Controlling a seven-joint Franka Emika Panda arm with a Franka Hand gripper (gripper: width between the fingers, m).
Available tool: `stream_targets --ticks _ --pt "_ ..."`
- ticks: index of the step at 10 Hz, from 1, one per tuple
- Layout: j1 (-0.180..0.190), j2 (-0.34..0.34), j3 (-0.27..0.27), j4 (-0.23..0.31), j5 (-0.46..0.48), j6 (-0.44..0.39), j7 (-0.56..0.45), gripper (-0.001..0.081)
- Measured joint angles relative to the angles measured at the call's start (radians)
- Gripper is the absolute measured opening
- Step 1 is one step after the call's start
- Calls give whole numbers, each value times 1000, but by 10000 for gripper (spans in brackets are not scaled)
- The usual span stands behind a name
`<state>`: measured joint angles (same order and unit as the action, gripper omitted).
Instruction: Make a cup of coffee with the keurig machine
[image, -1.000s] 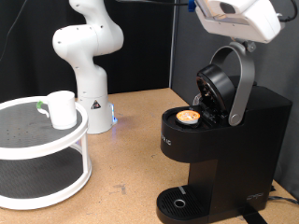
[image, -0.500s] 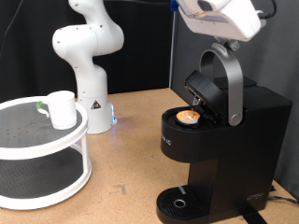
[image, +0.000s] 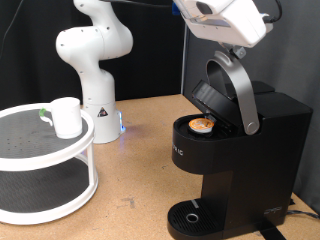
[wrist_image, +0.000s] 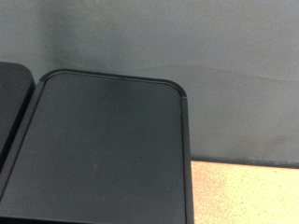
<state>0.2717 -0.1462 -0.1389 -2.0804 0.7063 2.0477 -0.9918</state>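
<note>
The black keurig machine (image: 250, 150) stands at the exterior view's right with its lid (image: 212, 92) raised. A small pod with a tan top (image: 203, 124) sits in the open chamber. My gripper (image: 226, 42) is at the exterior view's top, right over the top of the silver-grey handle band (image: 238, 90); its fingers are hidden. The white cup (image: 66, 117) stands upright on the top tier of a round white shelf (image: 30, 150) at the left, far from the gripper. The wrist view shows the machine's flat black top (wrist_image: 103, 149).
My own white arm's base (image: 97, 95) stands at the back, between shelf and machine. The round drip tray (image: 190, 217) is bare. Wooden tabletop (image: 140, 170) lies between shelf and machine. A dark backdrop hangs behind.
My gripper has moved towards the exterior view's left. The handle band and lid have swung the same way with it, over the pod chamber. Cup and shelf have not moved.
</note>
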Motion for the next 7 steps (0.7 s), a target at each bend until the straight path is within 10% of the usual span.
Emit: stream_targets --ticks 7 --pt "-25 -15 -29 -3 -30 -75 -77 0"
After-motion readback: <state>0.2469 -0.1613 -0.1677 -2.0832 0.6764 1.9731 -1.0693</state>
